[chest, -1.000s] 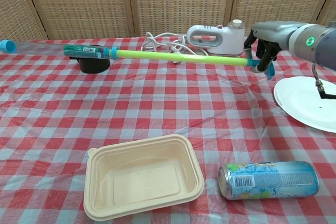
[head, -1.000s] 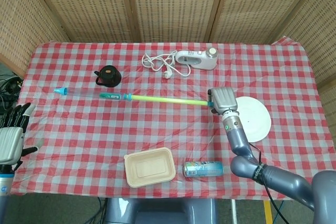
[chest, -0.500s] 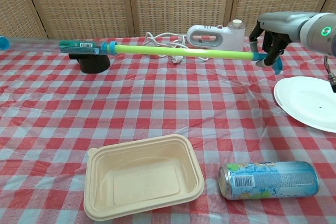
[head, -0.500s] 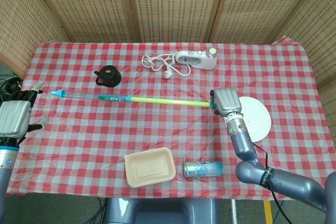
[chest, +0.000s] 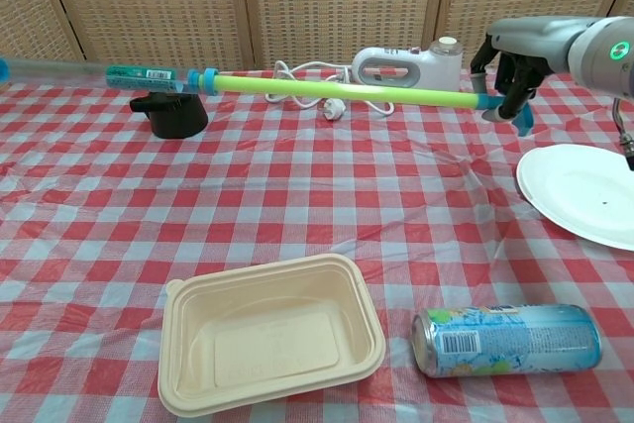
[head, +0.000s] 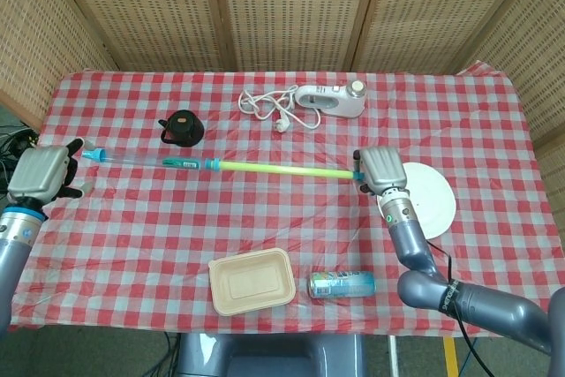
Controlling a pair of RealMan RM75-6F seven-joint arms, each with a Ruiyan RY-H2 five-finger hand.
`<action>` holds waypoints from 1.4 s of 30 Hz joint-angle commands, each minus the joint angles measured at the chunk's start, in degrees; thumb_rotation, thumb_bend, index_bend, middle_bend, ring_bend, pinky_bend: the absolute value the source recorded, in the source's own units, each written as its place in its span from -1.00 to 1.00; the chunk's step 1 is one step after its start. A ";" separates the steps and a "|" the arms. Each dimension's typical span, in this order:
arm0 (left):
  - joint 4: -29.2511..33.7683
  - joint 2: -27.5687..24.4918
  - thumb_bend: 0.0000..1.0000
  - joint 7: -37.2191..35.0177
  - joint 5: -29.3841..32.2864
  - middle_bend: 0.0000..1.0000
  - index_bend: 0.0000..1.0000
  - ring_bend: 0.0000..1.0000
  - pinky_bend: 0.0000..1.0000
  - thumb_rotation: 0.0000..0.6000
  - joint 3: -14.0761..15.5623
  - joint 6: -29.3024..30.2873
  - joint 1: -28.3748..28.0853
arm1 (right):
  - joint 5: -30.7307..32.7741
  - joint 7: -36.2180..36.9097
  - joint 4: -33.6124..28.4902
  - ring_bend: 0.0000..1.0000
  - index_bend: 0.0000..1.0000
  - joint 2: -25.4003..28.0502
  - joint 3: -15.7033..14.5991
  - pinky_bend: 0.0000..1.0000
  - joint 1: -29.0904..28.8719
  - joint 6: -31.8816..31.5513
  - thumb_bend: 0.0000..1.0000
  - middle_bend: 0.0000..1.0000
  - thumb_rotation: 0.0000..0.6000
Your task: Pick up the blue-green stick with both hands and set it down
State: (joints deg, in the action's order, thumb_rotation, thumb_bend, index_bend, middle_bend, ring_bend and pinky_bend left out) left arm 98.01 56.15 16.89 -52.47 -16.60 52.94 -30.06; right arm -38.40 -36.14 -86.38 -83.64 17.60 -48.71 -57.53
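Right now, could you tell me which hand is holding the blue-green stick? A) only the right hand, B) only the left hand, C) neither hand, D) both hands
A: the right hand grips the blue-green stick at its green end and holds it raised above the cloth, while the left hand sits just beside the clear blue-capped end and does not visibly grip it.

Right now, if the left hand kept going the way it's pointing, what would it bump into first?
Probably the blue tip of the stick: the left hand points right at it, though depth is hard to judge.
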 commanded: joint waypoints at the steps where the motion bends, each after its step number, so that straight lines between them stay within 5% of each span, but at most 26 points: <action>1: -1.56 0.07 -0.52 1.57 2.57 0.61 -0.42 0.46 0.25 1.00 0.28 -1.60 -2.38 | 0.23 0.17 -0.17 1.00 0.60 0.32 -0.18 0.12 -0.17 0.03 0.04 1.00 1.00; 28: -5.79 2.11 -0.50 5.47 12.24 0.61 -0.21 0.46 0.25 1.00 4.24 -5.64 -11.25 | 0.38 2.67 -2.00 1.00 0.60 2.30 -1.99 0.12 -1.23 0.33 0.04 1.00 1.00; 32: -6.07 2.45 -0.26 5.50 12.70 0.61 -0.02 0.46 0.25 1.00 4.84 -5.49 -11.82 | 0.46 3.02 -1.82 1.00 0.60 2.32 -2.27 0.12 -1.34 0.47 0.04 1.00 1.00; 42: -6.76 3.48 -0.13 5.40 13.10 0.61 0.12 0.46 0.25 1.00 6.25 -4.96 -12.73 | 0.16 4.11 -2.20 1.00 0.61 2.73 -2.55 0.12 -1.36 0.25 0.04 1.00 1.00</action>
State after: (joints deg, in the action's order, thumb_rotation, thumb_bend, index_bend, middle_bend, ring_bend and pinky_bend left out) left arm 91.22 59.60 22.38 -39.30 -10.42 47.90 -42.76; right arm -38.24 -32.04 -88.58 -80.92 15.05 -50.06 -57.26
